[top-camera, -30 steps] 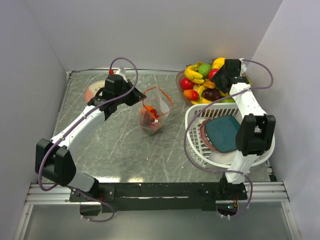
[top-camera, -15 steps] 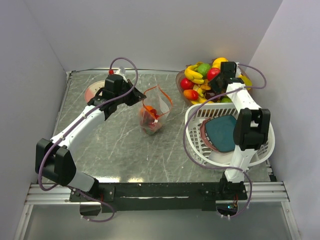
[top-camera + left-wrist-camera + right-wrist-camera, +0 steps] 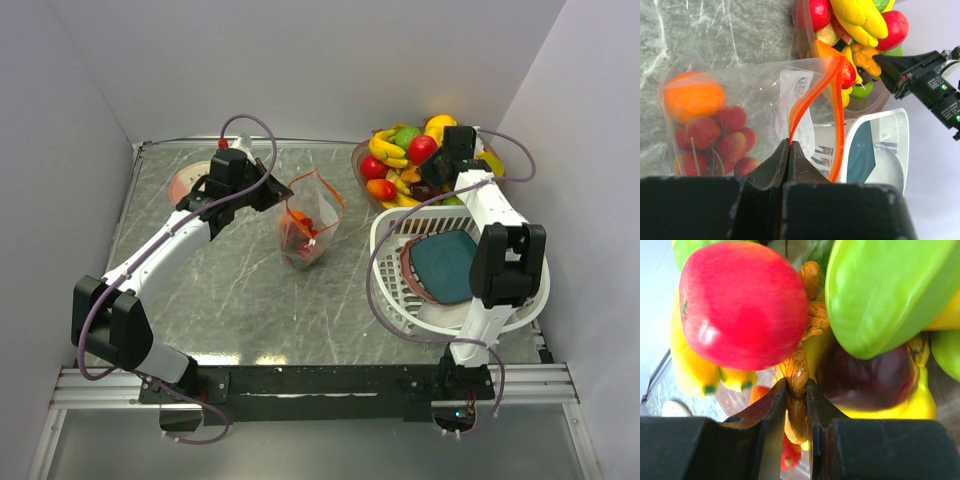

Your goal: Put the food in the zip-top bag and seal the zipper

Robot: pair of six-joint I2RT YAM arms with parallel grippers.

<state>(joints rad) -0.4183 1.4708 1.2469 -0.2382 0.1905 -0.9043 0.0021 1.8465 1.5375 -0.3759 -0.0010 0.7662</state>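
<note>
Tan knobbly toy ginger root: likely light, rigid, slippery; right gripper pinches its narrow waist. Left gripper clamps clear zip-top bag by orange-red zipper.

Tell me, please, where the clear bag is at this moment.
In the top view the bag stands mid-table, between the left hand, which pinches its orange strip, and the fruit bowl to its right.

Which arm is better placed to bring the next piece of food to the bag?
Right. The right gripper grips a ginger piece, while the left gripper is busy holding the bag's orange strip.
</note>
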